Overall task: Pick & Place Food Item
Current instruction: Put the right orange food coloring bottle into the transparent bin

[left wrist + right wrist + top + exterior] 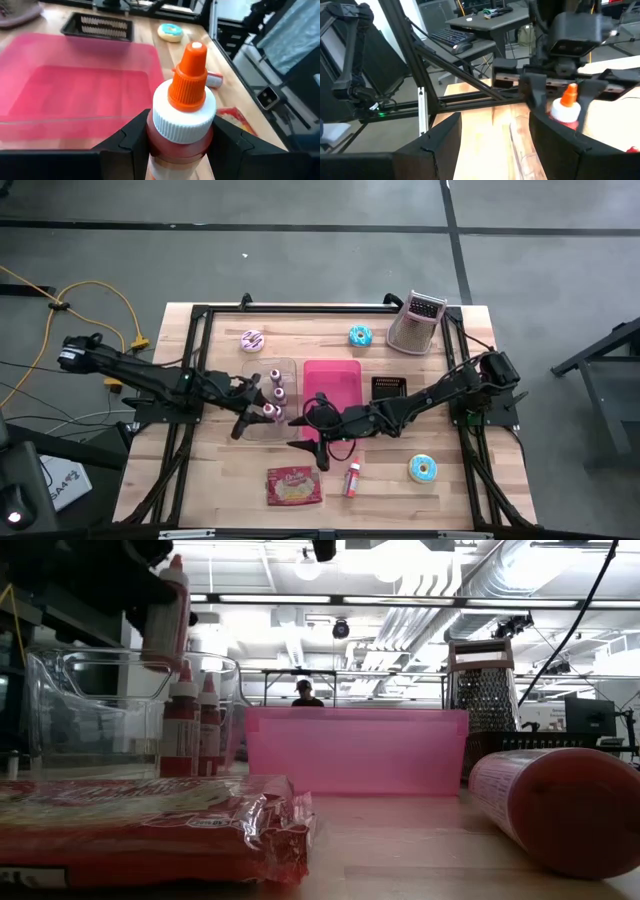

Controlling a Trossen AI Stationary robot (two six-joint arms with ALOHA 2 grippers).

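Note:
My left gripper [266, 413] is shut on a sauce bottle [186, 115] with red contents, a white cap and an orange nozzle. It holds the bottle above a clear plastic bin [262, 370]. The low view shows the bottle [170, 615] raised over the bin [90, 710]. Three like bottles [192, 725] stand upright inside the bin. My right gripper [310, 444] is open and empty, just right of the bin and near the pink tray's near edge. Its wrist view shows its fingers spread wide [495, 145]. My left gripper pinches the bottle's shoulder [150, 142], just below the white cap, between its two fingers [125, 147]. The fingers come from the table's left, slanting down. The bottle stands about upright with its nozzle up, lifted clear above the bin.
A pink tray [332, 385] lies right of the bin, with a black basket [388, 388] beside it. Another bottle [352, 478], a red food packet [294, 486] and a blue donut [422, 469] lie near the front edge. A pink donut [253, 340], a blue donut [360, 335] and a grater [415, 322] are at the back.

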